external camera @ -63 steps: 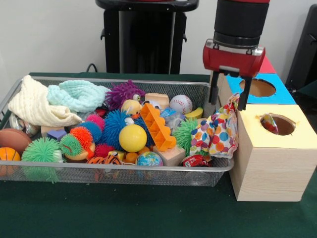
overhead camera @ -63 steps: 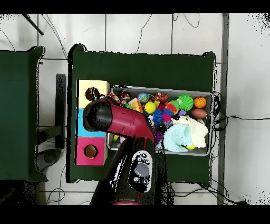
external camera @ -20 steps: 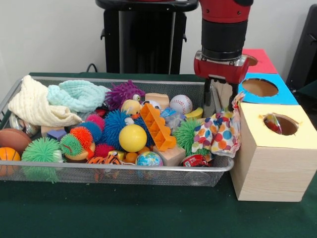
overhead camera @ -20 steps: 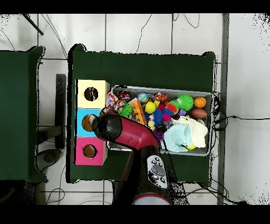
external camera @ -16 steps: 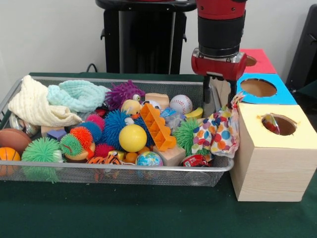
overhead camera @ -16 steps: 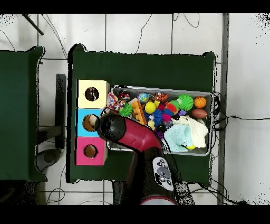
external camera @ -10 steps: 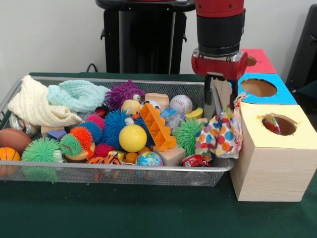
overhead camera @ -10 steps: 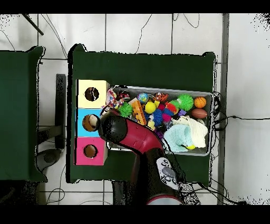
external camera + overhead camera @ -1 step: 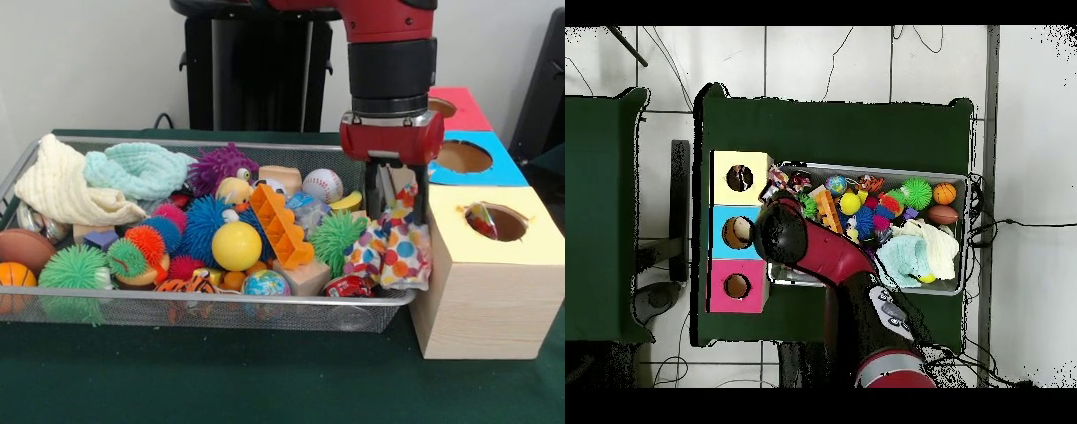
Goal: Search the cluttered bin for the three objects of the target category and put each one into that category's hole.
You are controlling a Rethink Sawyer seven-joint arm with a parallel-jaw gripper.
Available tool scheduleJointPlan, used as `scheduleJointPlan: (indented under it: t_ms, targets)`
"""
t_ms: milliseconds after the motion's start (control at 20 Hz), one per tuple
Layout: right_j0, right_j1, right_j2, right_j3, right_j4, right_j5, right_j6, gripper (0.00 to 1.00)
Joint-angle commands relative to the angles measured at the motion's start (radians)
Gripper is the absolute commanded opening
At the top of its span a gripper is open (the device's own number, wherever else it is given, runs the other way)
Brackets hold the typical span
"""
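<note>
Since the earlier frames the tool (image 9: 396, 201) has been lowered a little over the right end of the wire bin (image 9: 221, 311), where it is now seen astride the polka-dot cloth (image 9: 393, 247). The two dark fingers (image 9: 373, 196) are set moderately apart, one on each side of the cloth's upper fold; whether the fabric is actually pinched cannot be told from either view. The cloth is draped over the bin's right rim, just beside the yellow-topped box (image 9: 490, 274), and hangs down against the mesh wall.

In the hole of the yellow-topped box a piece of patterned fabric (image 9: 481, 219) is visible. Behind that box a blue-topped box (image 9: 472, 159) and a red-topped box (image 9: 455, 106) are lined up, each with a round hole.

The rest of the bin is packed with clutter: a cream knitted cloth (image 9: 62, 187) and a mint knitted cloth (image 9: 137, 170) are piled at the left end, while a yellow ball (image 9: 237, 246), an orange toothed block (image 9: 281, 225), a baseball (image 9: 322, 185), a purple spiky ball (image 9: 221, 166) and a green spiky ball (image 9: 72, 268) are spread through the middle and back.

In the overhead view the tool is hidden under the red arm (image 9: 815, 250), which is stretched over the bin's end nearest the boxes on the dark green counter (image 9: 835, 130).
</note>
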Motion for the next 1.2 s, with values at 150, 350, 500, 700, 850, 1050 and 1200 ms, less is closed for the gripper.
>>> scheduleJointPlan:
  t_ms: [150, 350, 500, 700, 850, 1050, 1200]
  targets:
    - [-0.048, 0.049, 0.155, -0.018, -0.061, -0.140, 0.242, 1.00]
    - [0.014, 0.038, 0.074, -0.032, -0.021, -0.116, 0.195, 1.00]
    - [0.073, 0.035, 0.001, -0.040, 0.029, -0.046, 0.171, 1.00]
    - [0.173, 0.044, -0.130, -0.070, 0.099, 0.071, 0.146, 1.00]
    - [0.243, 0.048, -0.238, -0.117, 0.129, 0.155, 0.125, 1.00]
    - [0.315, 0.052, -0.367, -0.180, 0.118, 0.288, 0.127, 1.00]
    - [0.312, 0.046, -0.380, -0.197, 0.081, 0.328, 0.128, 1.00]
